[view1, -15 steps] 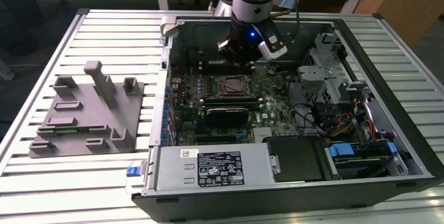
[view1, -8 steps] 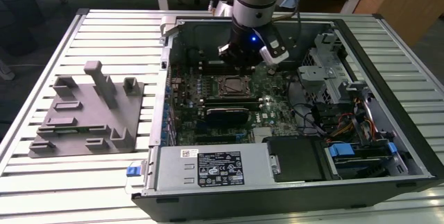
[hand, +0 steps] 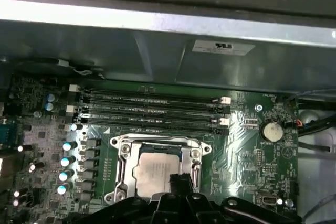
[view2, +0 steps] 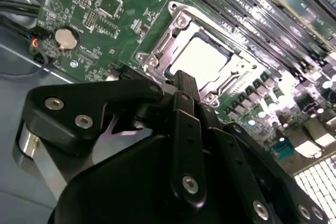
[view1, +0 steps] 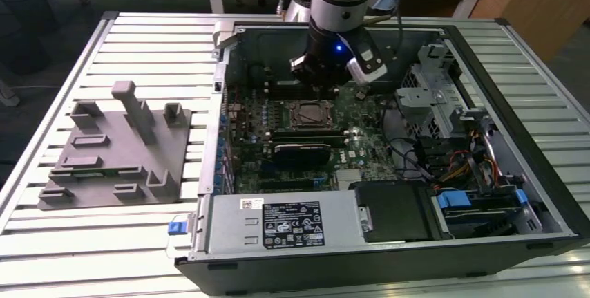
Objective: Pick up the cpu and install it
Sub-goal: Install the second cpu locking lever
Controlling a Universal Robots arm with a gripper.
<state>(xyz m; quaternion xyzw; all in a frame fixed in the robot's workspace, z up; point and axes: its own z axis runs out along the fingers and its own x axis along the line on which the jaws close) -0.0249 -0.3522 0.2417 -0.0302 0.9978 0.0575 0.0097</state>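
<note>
The cpu lies flat inside the motherboard socket's metal frame, silvery top up; the second wrist view shows the cpu there too. My gripper hovers just above the socket's edge with its black fingers pressed together and nothing between them. In the second wrist view the gripper has its tip over the near side of the frame. From the exterior view the gripper hangs inside the open computer case, just behind the socket.
The open computer case lies on a slatted metal table. A grey plastic fixture stands at the exterior view's left. Memory slots, a coin battery, drive bays and cables surround the socket.
</note>
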